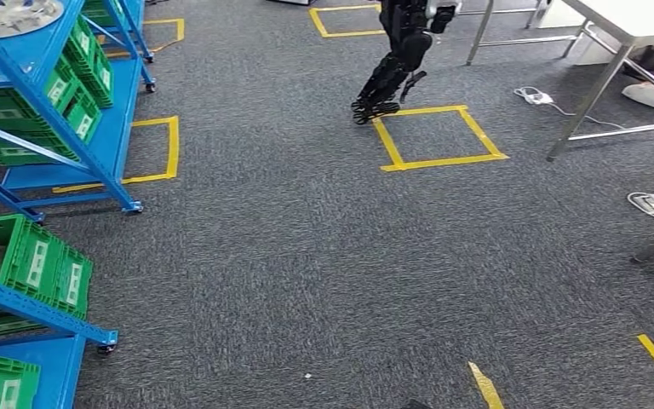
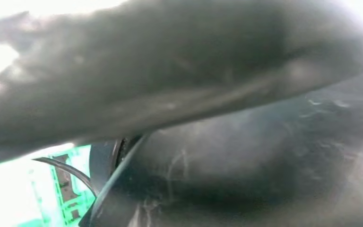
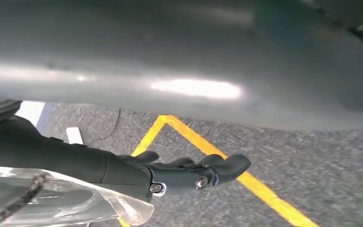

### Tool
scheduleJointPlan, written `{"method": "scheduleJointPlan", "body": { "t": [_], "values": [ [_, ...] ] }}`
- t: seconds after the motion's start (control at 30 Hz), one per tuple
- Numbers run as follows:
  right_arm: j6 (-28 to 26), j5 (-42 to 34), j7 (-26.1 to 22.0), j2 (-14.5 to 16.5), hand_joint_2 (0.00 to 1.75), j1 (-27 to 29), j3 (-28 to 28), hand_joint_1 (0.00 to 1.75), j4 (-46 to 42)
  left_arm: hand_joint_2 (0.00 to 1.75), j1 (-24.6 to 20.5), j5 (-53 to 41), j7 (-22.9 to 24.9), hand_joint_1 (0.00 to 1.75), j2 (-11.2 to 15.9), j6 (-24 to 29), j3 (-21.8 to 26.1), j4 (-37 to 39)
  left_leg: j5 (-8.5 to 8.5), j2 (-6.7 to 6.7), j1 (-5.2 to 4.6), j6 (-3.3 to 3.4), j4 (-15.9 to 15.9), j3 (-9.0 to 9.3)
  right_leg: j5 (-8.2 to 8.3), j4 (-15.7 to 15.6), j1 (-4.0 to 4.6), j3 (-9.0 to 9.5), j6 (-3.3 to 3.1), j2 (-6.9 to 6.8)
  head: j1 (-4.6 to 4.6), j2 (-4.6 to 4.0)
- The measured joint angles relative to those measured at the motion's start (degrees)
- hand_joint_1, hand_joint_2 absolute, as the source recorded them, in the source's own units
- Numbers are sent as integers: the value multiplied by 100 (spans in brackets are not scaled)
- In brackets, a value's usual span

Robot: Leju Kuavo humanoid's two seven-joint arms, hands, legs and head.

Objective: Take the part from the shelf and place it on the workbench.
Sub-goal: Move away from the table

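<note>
In the right wrist view my right hand (image 3: 170, 172) stretches its dark fingers out over the grey carpet. A clear plastic bag (image 3: 61, 201) with a dark part inside lies tight against the underside of that hand, which appears to hold it. A broad grey surface close to the camera hides what is above. The left wrist view is a dark blur near the lens, with a green crate (image 2: 71, 194) behind; how my left hand stands is unreadable. The blue shelf (image 1: 94, 162) is at the left of the head view, and the white workbench (image 1: 639, 17) at the far right.
Green crates (image 1: 43, 264) fill the shelf levels, and a bagged item (image 1: 8, 13) lies on top. Another black robot (image 1: 400, 51) stands by a yellow taped square (image 1: 438, 136). A power strip (image 1: 650, 203) and a cable (image 1: 535, 95) lie near the workbench legs. Open carpet lies between.
</note>
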Motion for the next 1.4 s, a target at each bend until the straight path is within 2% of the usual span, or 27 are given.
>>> {"method": "scheduleJointPlan", "body": {
  "t": [0.03,0.1,0.17,0.2,0.23,0.27,0.3,0.37,0.4,0.47,0.53,0.6,0.67,0.73,0.77,0.8,0.83,0.9,0.97,1.03,1.1,1.17,1.23,1.27,1.3,1.33,1.4],
  "values": [
    [1,2,-1,1,0,-8,9,0,-4,0,10,0,0,0,3,0,0,0,8,-66,3,38,-18,4,-35,16,-12,5,31,2,3,0],
    [-1,5,-3,1,0,-13,28,0,-11,0,13,-3,0,0,4,0,0,0,34,-196,23,114,-54,18,-252,335,-38,-133,75,250,32,0],
    [1,7,-3,1,0,2,40,0,-13,0,5,-7,0,0,-5,-1,0,0,42,-329,30,158,-61,19,-614,1102,-48,-518,84,586,64,0],
    [5,7,-1,1,0,15,43,0,-12,0,5,-9,0,0,-9,-1,0,0,42,-407,23,166,-59,18,-738,1487,-47,-728,83,658,70,0],
    [9,7,2,1,0,28,46,0,-12,0,7,-9,0,0,-11,-1,0,0,40,-491,16,169,-58,22,-756,1712,-45,-875,77,687,69,0],
    [12,7,4,1,0,39,49,0,-12,0,10,-9,0,0,-10,-1,0,0,40,-580,9,169,-55,28,-654,1712,-44,-924,67,703,69,0],
    [13,7,6,1,0,44,50,0,-12,0,12,-9,0,0,-10,-2,0,0,39,-670,5,167,-52,38,-440,1474,-44,-860,51,731,69,0],
    [14,7,6,-1,0,40,52,0,-11,0,8,-9,0,0,-13,-1,0,0,31,-828,2,149,-41,46,15,674,-56,-556,14,970,68,0],
    [14,7,6,-1,0,37,54,0,-11,0,1,-9,0,0,-15,-1,0,0,28,-896,3,131,-29,33,132,355,-66,-415,3,1116,66,0],
    [23,6,8,-1,0,25,56,0,-10,0,-5,-10,0,0,-17,-1,0,0,44,-1022,23,64,-19,-16,147,128,-68,-301,-16,1280,61,0],
    [36,5,7,0,0,12,62,0,-11,0,2,-14,0,0,-17,-2,0,0,55,-1091,47,-12,-11,-53,165,90,-60,-270,-61,1155,60,0],
    [40,4,0,-3,0,13,69,0,-12,0,-4,-16,0,0,-15,-2,0,0,-95,-840,33,-68,206,-150,182,43,-67,-232,-132,985,44,0],
    [39,3,-2,-10,0,25,70,0,-12,0,-21,-16,0,0,-15,-2,-1,0,-450,-499,35,-115,869,-453,169,25,-53,-205,-188,791,28,0],
    [41,4,-1,-14,0,34,71,0,-12,0,-25,-16,0,0,-12,-3,-2,0,-696,-398,59,-158,1542,-765,146,27,-36,-191,-208,594,26,0],
    [44,7,-1,-14,0,35,73,0,-12,0,-23,-15,0,0,-9,-3,-2,0,-667,-382,67,-171,1631,-800,135,28,-34,-182,-207,507,25,0],
    [46,9,-1,-14,0,33,76,0,-12,0,-22,-16,0,0,-6,-3,-2,0,-529,-359,71,-177,1484,-717,122,29,-33,-167,-201,428,23,0],
    [47,11,-1,-14,0,31,80,0,-12,0,-21,-17,0,0,-3,-3,-2,0,-321,-297,72,-172,1140,-534,105,29,-33,-143,-190,355,23,0],
    [45,13,-1,-14,0,25,83,0,-12,0,-23,-26,0,0,-1,-5,-3,0,-27,-8,33,-126,364,-138,61,39,-10,-101,-146,231,22,0],
    [44,13,1,-14,0,19,83,0,-12,0,-35,-33,0,0,-5,-6,-6,0,13,171,-17,-55,29,5,24,49,24,-81,-91,110,33,0],
    [49,14,1,-14,0,9,84,0,-13,0,-33,-33,0,0,-9,-6,-9,0,16,63,-25,20,2,-10,-10,51,27,-77,-35,-2,48,0],
    [54,15,-2,-14,0,-1,85,0,-14,0,-23,-34,1,0,-6,-6,-9,0,39,-74,-4,88,-32,-1,-163,229,4,-154,24,180,77,0],
    [57,17,-2,-14,0,7,86,0,-14,0,-31,-37,1,0,-14,-6,-11,0,51,-211,11,139,-49,3,-489,853,-17,-446,57,527,107,0],
    [62,23,3,-14,0,34,88,0,-13,0,-34,-37,0,0,-26,-6,-14,0,50,-370,9,163,-47,3,-738,1593,-25,-839,57,665,113,0],
    [64,26,7,-14,0,46,89,0,-13,0,-28,-37,0,0,-28,-6,-15,0,49,-459,9,165,-45,7,-712,1738,-26,-945,53,686,113,0],
    [64,28,11,-14,0,52,90,0,-13,0,-23,-37,0,0,-27,-6,-15,0,49,-550,10,163,-41,14,-573,1657,-29,-946,47,700,114,0],
    [63,30,15,-14,0,53,90,0,-13,0,-20,-37,0,0,-28,-6,-16,0,46,-638,15,157,-33,24,-343,1354,-36,-837,41,741,114,0],
    [60,31,15,-14,0,48,90,0,-13,0,-24,-37,0,0,-32,-6,-19,0,32,-791,20,122,-3,25,34,577,-66,-514,32,978,115,0]
  ]
}}
